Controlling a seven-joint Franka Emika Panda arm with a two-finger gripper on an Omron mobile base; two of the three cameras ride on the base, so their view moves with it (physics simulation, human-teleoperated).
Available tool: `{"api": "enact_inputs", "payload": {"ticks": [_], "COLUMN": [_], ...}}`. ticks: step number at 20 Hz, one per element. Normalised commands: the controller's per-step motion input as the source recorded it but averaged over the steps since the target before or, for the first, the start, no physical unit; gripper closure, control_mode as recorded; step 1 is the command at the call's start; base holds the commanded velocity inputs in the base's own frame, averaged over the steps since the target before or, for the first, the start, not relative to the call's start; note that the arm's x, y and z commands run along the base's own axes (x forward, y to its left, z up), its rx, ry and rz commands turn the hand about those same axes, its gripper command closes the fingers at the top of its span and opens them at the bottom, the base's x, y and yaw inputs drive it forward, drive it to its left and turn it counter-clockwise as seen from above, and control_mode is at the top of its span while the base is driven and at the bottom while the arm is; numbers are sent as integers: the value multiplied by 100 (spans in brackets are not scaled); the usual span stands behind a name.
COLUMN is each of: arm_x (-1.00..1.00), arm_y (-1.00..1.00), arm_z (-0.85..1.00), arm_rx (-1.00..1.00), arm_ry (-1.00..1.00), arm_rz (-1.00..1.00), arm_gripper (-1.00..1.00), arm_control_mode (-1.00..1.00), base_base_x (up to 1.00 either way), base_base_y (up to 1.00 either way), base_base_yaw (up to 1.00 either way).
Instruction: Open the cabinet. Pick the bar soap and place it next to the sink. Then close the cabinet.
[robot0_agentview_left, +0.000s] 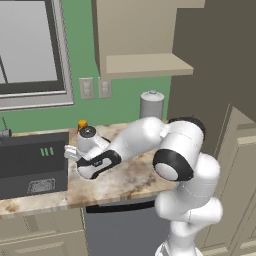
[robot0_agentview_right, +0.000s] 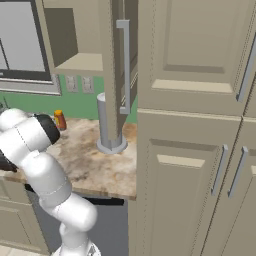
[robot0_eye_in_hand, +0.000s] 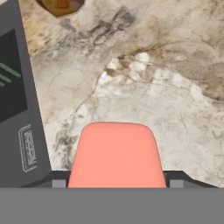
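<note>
The salmon-pink bar soap (robot0_eye_in_hand: 116, 153) sits between my gripper (robot0_eye_in_hand: 117, 183) fingertips, which are shut on its sides, over the marbled counter (robot0_eye_in_hand: 166, 87). In the left base view the gripper (robot0_agentview_left: 74, 154) reaches down and left, close to the dark sink. The beige upper cabinet (robot0_agentview_left: 145, 62) stands open with its bare shelf showing. Its door (robot0_agentview_right: 116, 75) swings out edge-on, silver bar handle (robot0_agentview_right: 125, 65) facing me. Whether the soap touches the counter, I cannot tell.
A dark sink (robot0_agentview_left: 32, 165) with green slots is set into the counter left of the gripper, and its side (robot0_eye_in_hand: 15, 100) is close to the soap. An amber jar (robot0_agentview_left: 82, 124) and a grey canister (robot0_agentview_left: 151, 104) stand near the wall. Tall beige cabinets (robot0_agentview_right: 200, 150) rise at the right.
</note>
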Motion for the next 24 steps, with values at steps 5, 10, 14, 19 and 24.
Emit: {"api": "enact_inputs", "payload": {"ticks": [5,10,14,19,24], "arm_x": [29,26,22,21,6], "arm_y": [18,22,25,17,1], "arm_z": [-24,-20,-18,-16,-19], "arm_rx": [-10,-5,0,0,0], "arm_ry": [3,5,8,9,9], "arm_rz": [-1,-2,-2,-3,-2], "arm_gripper": [100,100,100,100,100], "arm_control_mode": [-100,-100,-100,-100,-100], "base_base_x": [0,0,0,0,0], "base_base_y": [0,0,0,0,0], "base_base_yaw": [0,0,0,0,0]}}
